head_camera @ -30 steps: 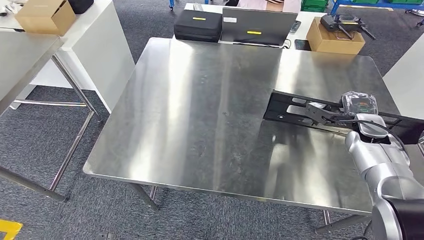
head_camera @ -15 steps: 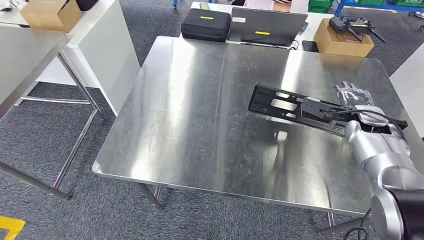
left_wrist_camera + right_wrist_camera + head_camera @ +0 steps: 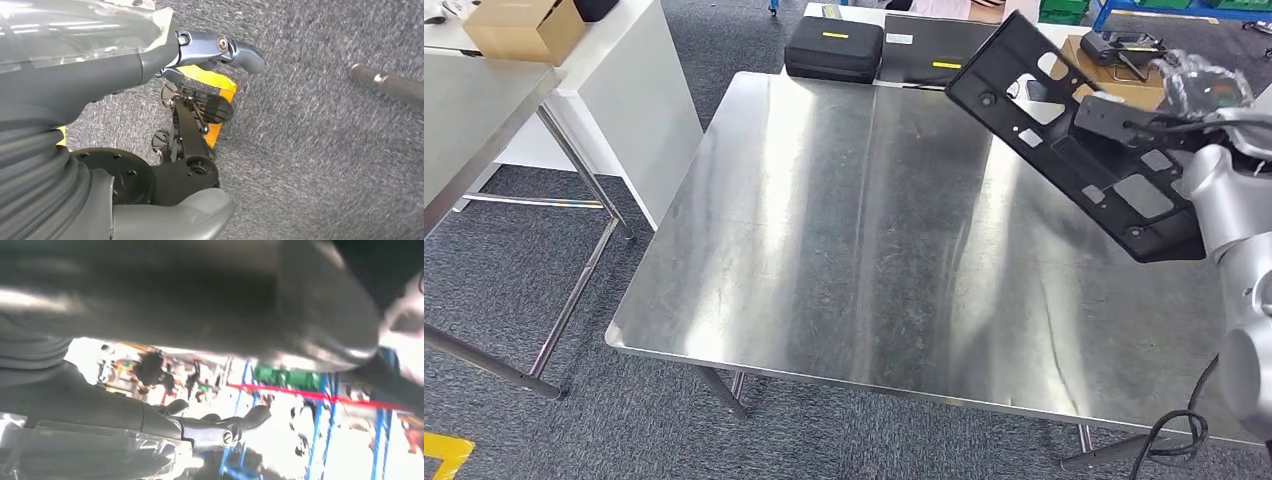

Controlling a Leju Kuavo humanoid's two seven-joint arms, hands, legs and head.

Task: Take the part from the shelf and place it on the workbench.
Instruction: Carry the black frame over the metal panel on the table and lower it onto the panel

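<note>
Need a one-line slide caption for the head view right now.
Right hand holds the black slotted part tilted in the air above the steel workbench, not yet set down.

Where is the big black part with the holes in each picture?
Head view: the black part is at the upper right, tilted above the steel workbench, held by the right hand.
Left wrist view: not in it.
Right wrist view: probably the blurred dark mass.
Shared landmark: the right hand.

right hand (image 3: 1124, 118): fingers partly hidden behind the black part (image 3: 1074, 135) | right wrist view: blurred, overexposed | workbench (image 3: 824, 220): right corner cut off by picture edge
</note>
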